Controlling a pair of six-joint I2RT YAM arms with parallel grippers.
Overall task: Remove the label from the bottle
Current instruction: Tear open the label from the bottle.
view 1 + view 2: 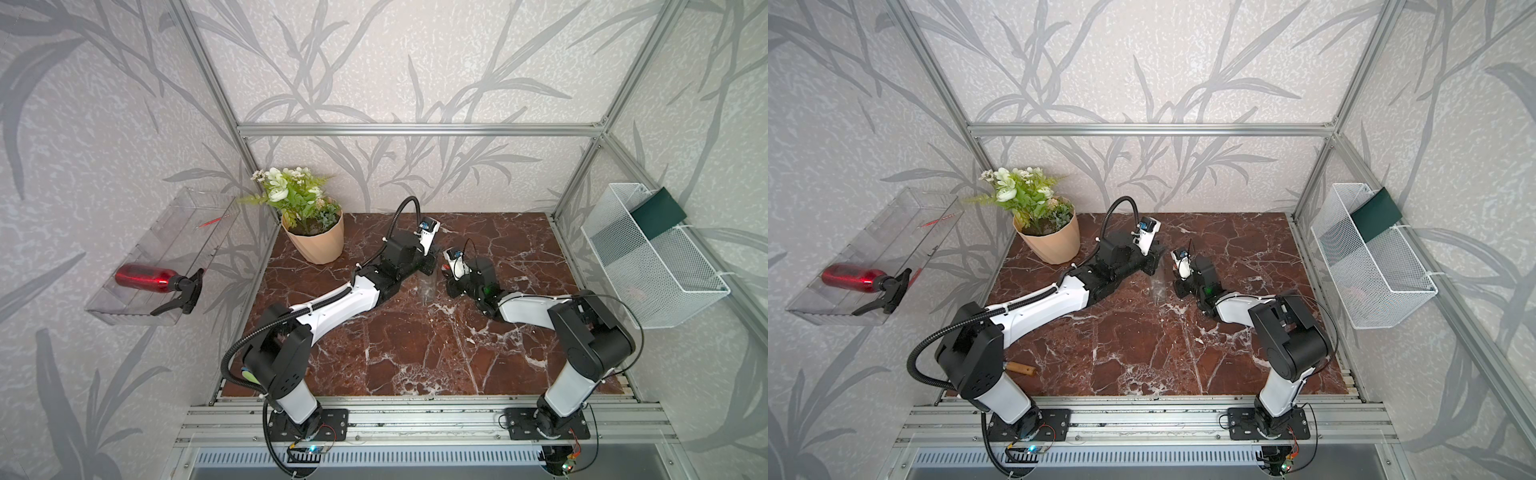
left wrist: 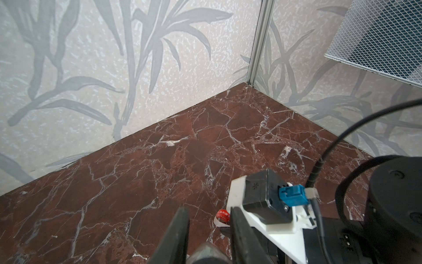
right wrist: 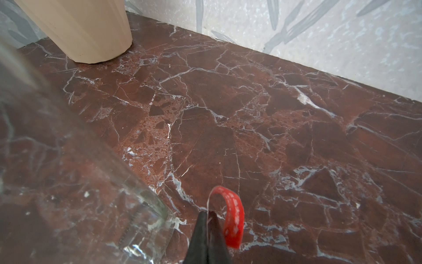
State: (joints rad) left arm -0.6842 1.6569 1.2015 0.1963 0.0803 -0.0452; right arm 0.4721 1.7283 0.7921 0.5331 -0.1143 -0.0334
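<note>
We see the label point(image 3: 233, 217), a short strip with a red printed face and a white back, curled into a loop and already off the bottle. One end is pinched between the pressed-together tips of the right gripper point(image 3: 206, 217). The rest arches free just above the marble table point(image 3: 274, 114). In the left wrist view the label point(image 2: 223, 215) shows as a small red and white curl just past the left arm's fingers.

Just beside the label, and apart from it, stands the bottle point(image 3: 80, 182), clear glass with the marble veins showing through it. In both top views the bottle point(image 1: 428, 286) point(image 1: 1158, 286) appears upright near the middle of the table, between the two arms. The left gripper point(image 2: 208, 228) reaches over its top and is clamped on it. Its two dark fingers point(image 2: 180, 228) sit on either side of a rounded dark shape that is too blurred to make out clearly.

Farther out, a beige flower pot point(image 1: 313, 245) with green leaves and white blooms stands near the back left corner of the table. On the left wall a clear tray point(image 1: 124, 309) holds a red spray bottle point(image 1: 143, 277) lying on its side. On the right wall hangs a white mesh basket point(image 1: 665, 291) with a dark green flat thing point(image 1: 658, 212) leaning at its far end. In a top view a wood-handled tool point(image 1: 1019, 368) lies by the left arm's base, partly hidden.
</note>
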